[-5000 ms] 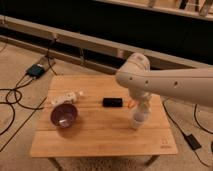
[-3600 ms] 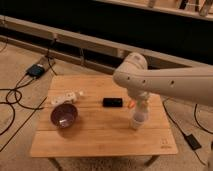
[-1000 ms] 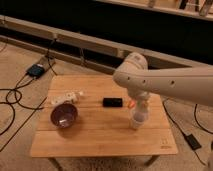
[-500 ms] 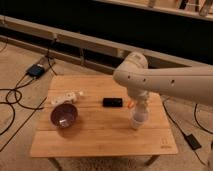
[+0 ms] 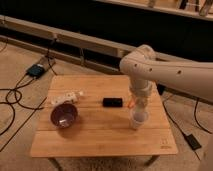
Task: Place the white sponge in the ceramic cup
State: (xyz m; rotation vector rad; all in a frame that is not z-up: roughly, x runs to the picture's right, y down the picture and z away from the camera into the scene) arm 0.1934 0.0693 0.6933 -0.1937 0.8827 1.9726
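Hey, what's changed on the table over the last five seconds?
Nothing visibly changed. The claw stays right above the ceramic cup on the right side of the table. The purple bowl, the black block and the white object beside the bowl lie where they were.

No text, label or number can be read, small dark mark point(image 5: 162, 143) on the tabletop point(image 5: 100, 135) toward the lower right, too small to read, gripper point(image 5: 139, 109) right of centre, at the ceramic cup point(image 5: 138, 121)
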